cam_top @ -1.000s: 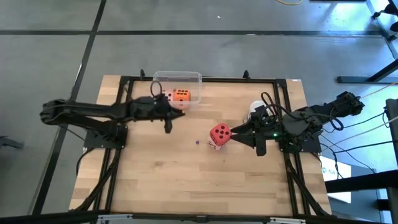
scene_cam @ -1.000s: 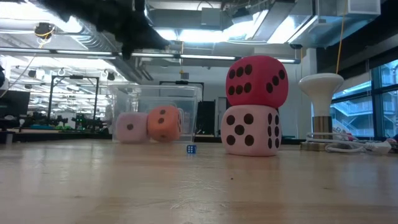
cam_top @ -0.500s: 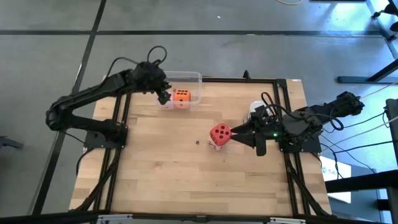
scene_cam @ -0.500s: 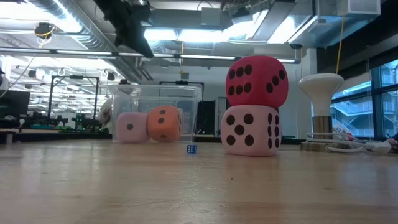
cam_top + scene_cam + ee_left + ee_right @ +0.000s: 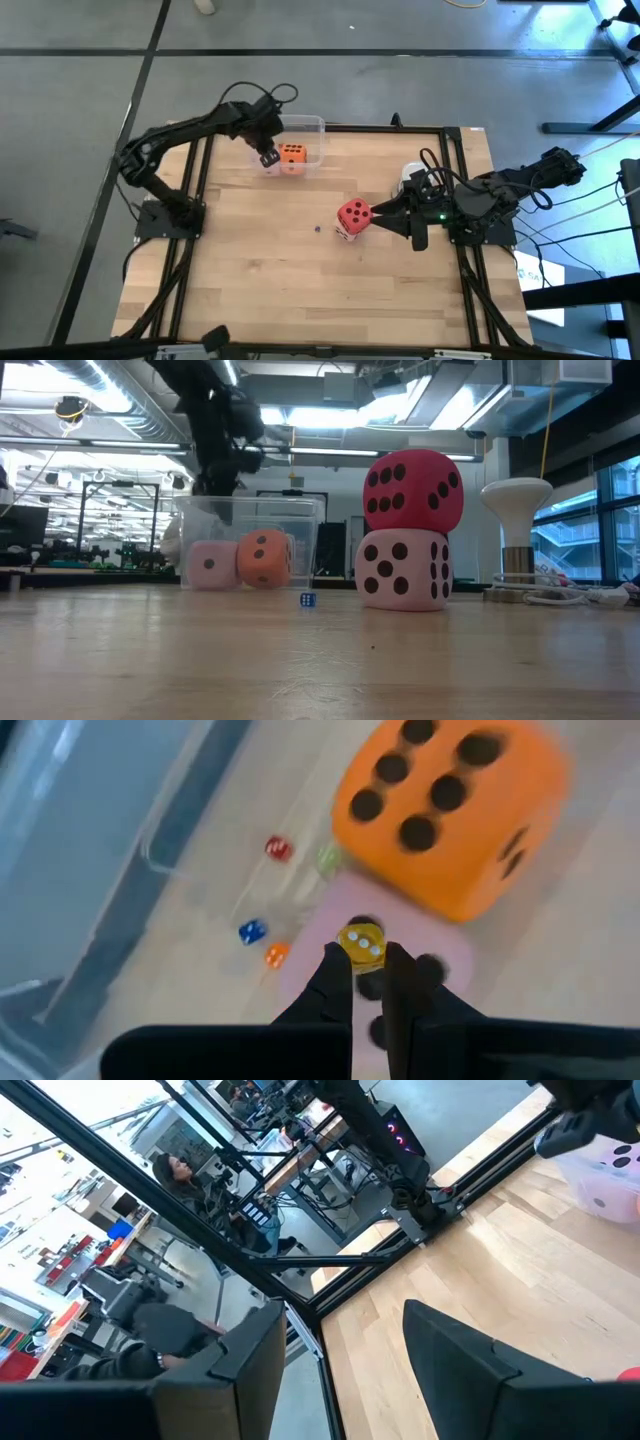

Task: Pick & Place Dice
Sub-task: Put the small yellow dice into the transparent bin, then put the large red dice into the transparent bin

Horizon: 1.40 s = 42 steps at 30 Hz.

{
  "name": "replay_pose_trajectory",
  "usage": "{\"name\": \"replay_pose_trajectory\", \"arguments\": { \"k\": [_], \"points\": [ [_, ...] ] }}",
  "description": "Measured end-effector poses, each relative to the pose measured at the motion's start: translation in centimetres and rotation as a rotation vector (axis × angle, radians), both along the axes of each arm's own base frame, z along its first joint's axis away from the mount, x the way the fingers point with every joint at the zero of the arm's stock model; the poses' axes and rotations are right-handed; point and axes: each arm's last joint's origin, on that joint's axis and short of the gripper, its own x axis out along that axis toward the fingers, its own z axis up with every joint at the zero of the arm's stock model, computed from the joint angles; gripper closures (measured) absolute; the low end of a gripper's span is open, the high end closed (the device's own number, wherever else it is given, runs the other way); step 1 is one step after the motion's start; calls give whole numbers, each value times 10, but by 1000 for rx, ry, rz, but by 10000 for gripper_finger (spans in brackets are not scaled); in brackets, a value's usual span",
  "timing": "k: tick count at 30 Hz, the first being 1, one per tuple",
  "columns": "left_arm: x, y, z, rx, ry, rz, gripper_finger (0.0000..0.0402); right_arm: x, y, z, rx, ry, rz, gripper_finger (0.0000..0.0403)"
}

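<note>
A clear tub (image 5: 312, 126) at the far edge holds an orange die (image 5: 292, 153) (image 5: 450, 810) and a pink die (image 5: 212, 564) (image 5: 410, 955). My left gripper (image 5: 267, 158) (image 5: 361, 965) hangs over the pink die, shut on a tiny yellow die (image 5: 361, 942). Mid-table, a red die (image 5: 352, 213) (image 5: 412, 491) rests on top of a pale pink die (image 5: 403, 568). My right gripper (image 5: 382, 213) (image 5: 340, 1315) is open, held high above the table, well above the red die; I see no contact. My left gripper pinches the tiny yellow die (image 5: 361, 942) between its two fingertips (image 5: 335, 970), pointing down into the tub from above. The die is lifted clear, just over the pink die's top face.
Tiny dice lie on the tub's floor: red (image 5: 278, 848), blue (image 5: 251, 932), orange (image 5: 277, 954). Another tiny blue one (image 5: 307, 600) lies on the table near the stack. A white mushroom-shaped stand (image 5: 516, 510) and cables sit by the right arm.
My left arm has swung from the table in front of the tub toward the far edge, folded up, and brought its gripper down over the tub's left part. The right arm and the stacked dice have stayed still.
</note>
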Motion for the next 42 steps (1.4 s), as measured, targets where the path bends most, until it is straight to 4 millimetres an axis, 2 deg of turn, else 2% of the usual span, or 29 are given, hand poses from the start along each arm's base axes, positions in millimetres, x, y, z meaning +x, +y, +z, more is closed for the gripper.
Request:
{"name": "replay_pose_trajectory", "arguments": {
  "k": [7, 19, 25, 31, 39, 42],
  "points": [
    [4, 8, -17, -36, 63, -30, 399, 0, 0, 0, 0, 0, 0, 202],
    [5, 9, -18, -28, 77, -75, 395, 0, 0, 0, -10, -1, 2, 202],
    [5, 9, -18, -23, 82, -70, 379, 0, 0, 0, -10, -1, 2, 202],
    [5, 9, -18, -15, 74, -69, 335, 0, 0, 0, -9, -1, 1, 202],
    [7, 11, -17, -2, 48, -59, 240, 0, 0, 0, -3, 0, 1, 202],
    [7, 13, -16, -7, 15, 7, 213, 0, 0, 0, -3, 0, 0, 202]
  ]
}}
